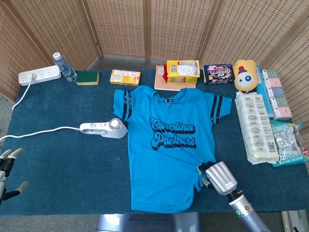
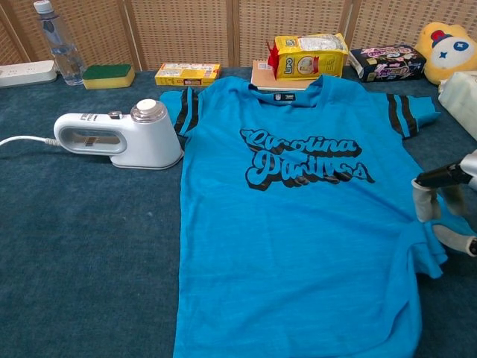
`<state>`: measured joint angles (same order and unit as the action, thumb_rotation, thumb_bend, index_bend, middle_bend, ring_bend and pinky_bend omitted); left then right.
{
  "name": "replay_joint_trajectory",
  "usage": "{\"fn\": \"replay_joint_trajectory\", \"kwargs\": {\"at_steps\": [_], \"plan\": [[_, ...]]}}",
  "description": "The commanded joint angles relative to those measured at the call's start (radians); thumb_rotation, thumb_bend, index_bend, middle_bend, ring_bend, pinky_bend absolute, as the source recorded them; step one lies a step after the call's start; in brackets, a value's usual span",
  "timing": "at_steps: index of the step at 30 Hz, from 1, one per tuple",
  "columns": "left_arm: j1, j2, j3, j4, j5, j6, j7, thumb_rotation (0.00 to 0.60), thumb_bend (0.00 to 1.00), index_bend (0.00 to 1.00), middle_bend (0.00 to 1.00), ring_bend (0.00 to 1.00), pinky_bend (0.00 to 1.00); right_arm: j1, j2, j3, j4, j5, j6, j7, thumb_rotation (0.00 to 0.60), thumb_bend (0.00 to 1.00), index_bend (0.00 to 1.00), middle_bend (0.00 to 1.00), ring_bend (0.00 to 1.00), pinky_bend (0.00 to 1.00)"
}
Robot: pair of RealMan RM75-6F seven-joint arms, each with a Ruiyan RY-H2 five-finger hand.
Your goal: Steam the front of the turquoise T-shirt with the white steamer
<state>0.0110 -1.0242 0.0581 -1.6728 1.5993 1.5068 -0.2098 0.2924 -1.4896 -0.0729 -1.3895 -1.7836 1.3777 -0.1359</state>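
Note:
The turquoise T-shirt (image 1: 166,145) lies front up on the dark teal table, its print reading "Carolina Panthers". Just left of its left sleeve the white steamer (image 1: 104,128) lies on its side, with its cord trailing off to the left. My right hand (image 1: 219,178) is at the shirt's lower right side edge. In the chest view my right hand (image 2: 447,212) pinches that edge of the T-shirt (image 2: 298,224), and the cloth there is drawn out to the right. My left hand (image 1: 7,169) hovers at the table's front left corner with its fingers spread, far from the steamer (image 2: 119,138).
Along the back edge stand a power strip (image 1: 39,75), a water bottle (image 1: 64,66), a green sponge (image 1: 87,77), a yellow box (image 1: 125,77), a yellow bag (image 1: 182,70), a dark snack pack (image 1: 218,73) and a yellow plush (image 1: 245,75). Tissue packs (image 1: 256,126) fill the right side.

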Motion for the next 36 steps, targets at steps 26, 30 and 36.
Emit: {"fn": "replay_joint_trajectory", "kwargs": {"at_steps": [26,30,36], "plan": [[-0.296,-0.116,-0.176,-0.081,-0.264,-0.330,0.370,0.600,0.26,0.00,0.13,0.03,0.23,-0.045,0.072,-0.020,-0.025,-0.002,0.075,0.050,0.600,0.62,0.60,0.59,0.66,0.85],[-0.323,-0.137,-0.188,-0.072,-0.294,-0.348,0.397,0.600,0.26,0.00,0.13,0.03,0.23,-0.053,0.089,-0.030,-0.023,0.000,0.074,0.058,0.600,0.62,0.60,0.59,0.66,0.85],[-0.347,-0.161,-0.196,-0.060,-0.333,-0.361,0.422,0.600,0.26,0.00,0.13,0.03,0.23,-0.065,0.106,-0.037,-0.015,0.006,0.077,0.070,0.600,0.62,0.60,0.59,0.66,0.85]]}}
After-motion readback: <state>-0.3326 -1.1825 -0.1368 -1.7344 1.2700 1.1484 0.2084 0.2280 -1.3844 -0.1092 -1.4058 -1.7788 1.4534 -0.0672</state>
